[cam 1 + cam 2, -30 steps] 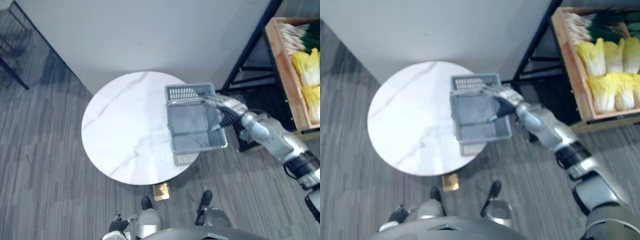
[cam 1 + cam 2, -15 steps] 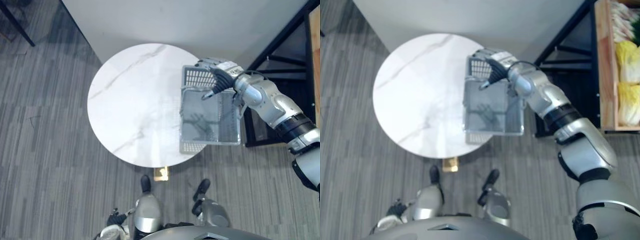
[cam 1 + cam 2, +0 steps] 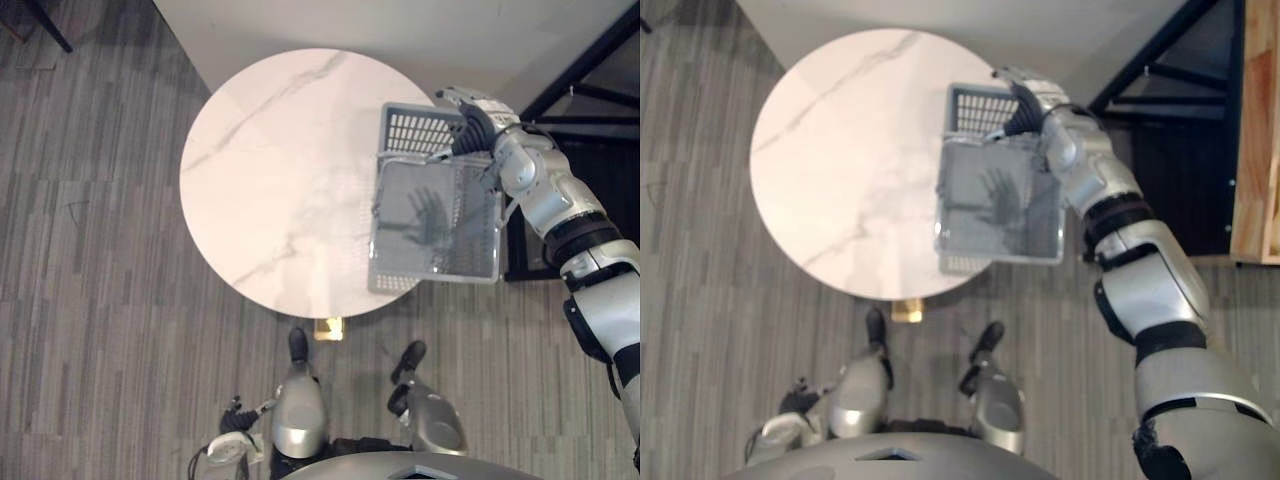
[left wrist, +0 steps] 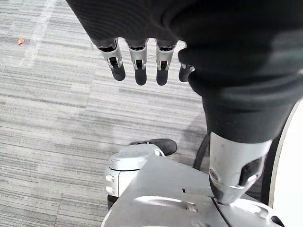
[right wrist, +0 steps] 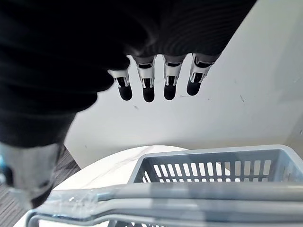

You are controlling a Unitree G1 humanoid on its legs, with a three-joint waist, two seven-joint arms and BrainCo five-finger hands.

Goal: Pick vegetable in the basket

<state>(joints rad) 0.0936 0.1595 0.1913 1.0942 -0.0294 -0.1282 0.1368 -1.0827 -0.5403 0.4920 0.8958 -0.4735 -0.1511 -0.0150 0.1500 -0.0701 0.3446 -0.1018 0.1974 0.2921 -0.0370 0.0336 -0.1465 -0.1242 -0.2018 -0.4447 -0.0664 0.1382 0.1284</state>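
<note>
Basket set-down on the round table, with nothing in it yet.

Left hand [image 4: 137, 64] hangs low over the grey floor [image 4: 52, 109] at the frame's lower left, fingers straight and slack, holding nothing. The white marble table [image 3: 270, 170] takes the centre. The grey plastic basket [image 3: 432, 281] sits at the table's right edge, its near end overhanging, its bottom bare. The right hand [image 3: 468, 125] hovers above the basket's far rim at upper right, fingers [image 5: 169, 80] extended and released, clear of the folded handle [image 5: 189, 191] below them. A wooden crate [image 3: 1252, 130] edges the far right. The basket step looks about done. Next the right arm would need to swing right toward the crate, and the basket's overhang could let it tip.
</note>
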